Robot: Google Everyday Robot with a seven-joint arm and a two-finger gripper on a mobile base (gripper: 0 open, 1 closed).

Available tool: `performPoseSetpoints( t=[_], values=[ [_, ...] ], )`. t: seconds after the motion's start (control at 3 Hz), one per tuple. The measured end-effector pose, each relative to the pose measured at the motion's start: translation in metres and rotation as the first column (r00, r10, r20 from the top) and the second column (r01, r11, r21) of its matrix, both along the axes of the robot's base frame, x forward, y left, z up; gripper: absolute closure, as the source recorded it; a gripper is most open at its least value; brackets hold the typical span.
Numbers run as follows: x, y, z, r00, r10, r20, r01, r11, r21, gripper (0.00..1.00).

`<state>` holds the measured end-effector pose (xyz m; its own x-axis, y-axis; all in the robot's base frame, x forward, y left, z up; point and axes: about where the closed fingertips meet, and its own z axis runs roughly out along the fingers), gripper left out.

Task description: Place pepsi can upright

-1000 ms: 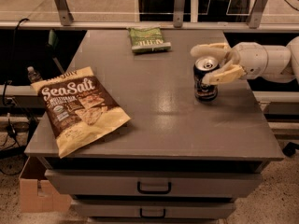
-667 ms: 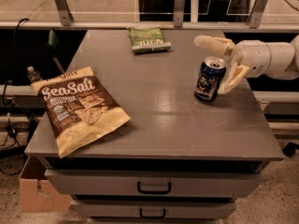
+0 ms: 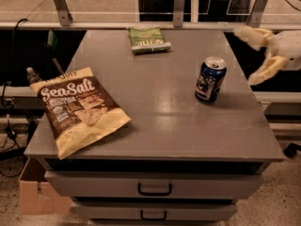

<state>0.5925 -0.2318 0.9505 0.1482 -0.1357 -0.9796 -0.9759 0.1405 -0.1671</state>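
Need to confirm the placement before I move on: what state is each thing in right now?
pepsi can: standing upright on the table, nothing touching it.
gripper: open, empty, past the table's right edge, apart from the can.
Sea Salt chip bag: lying flat, front left, overhanging the edge.
green snack bag: lying flat near the far edge.
top drawer: shut.
lower drawer: shut.

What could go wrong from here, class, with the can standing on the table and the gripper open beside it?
1. The gripper hangs open just to the right of the pepsi can, apart from it. A stray swing leftward could knock the can over.
2. The can stands in the right half of the table. If toppled, it might roll off that edge.
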Motion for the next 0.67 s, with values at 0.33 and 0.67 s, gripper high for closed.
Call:
performPoseSetpoints(
  t=[0.33, 0.67],
  values=[
    [0.003, -0.073, 0.021, 0.9791, -0.203, 0.013, 0.203, 0.977, -0.066, 0.0],
    [-0.009, -0.129, 0.057, 0.9207, -0.39, 0.016, 0.387, 0.908, -0.162, 0.0]
  ],
)
